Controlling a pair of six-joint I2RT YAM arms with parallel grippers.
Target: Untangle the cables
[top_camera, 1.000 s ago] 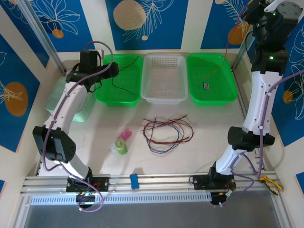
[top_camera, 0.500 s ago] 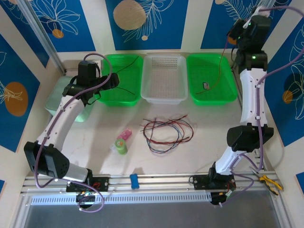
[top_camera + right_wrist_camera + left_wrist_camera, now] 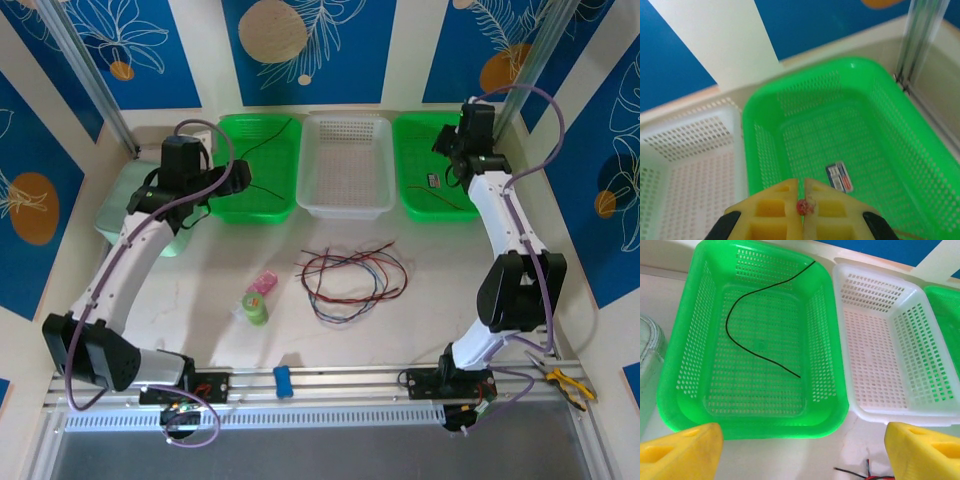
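One red cable (image 3: 802, 205) end is pinched in our tightly closed right fingers (image 3: 790, 202) above the green basket (image 3: 762, 145); our left fingers (image 3: 682, 452) stand wide and empty, and the tangled cables (image 3: 350, 280) lie behind them on the surface (image 3: 200, 300).

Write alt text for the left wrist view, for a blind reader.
A single black cable curves across a green basket, a white basket beside it. The left gripper is open, its yellow fingers in the near corners.

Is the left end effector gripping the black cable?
No, the left end effector is open, and the black cable lies loose in the green basket.
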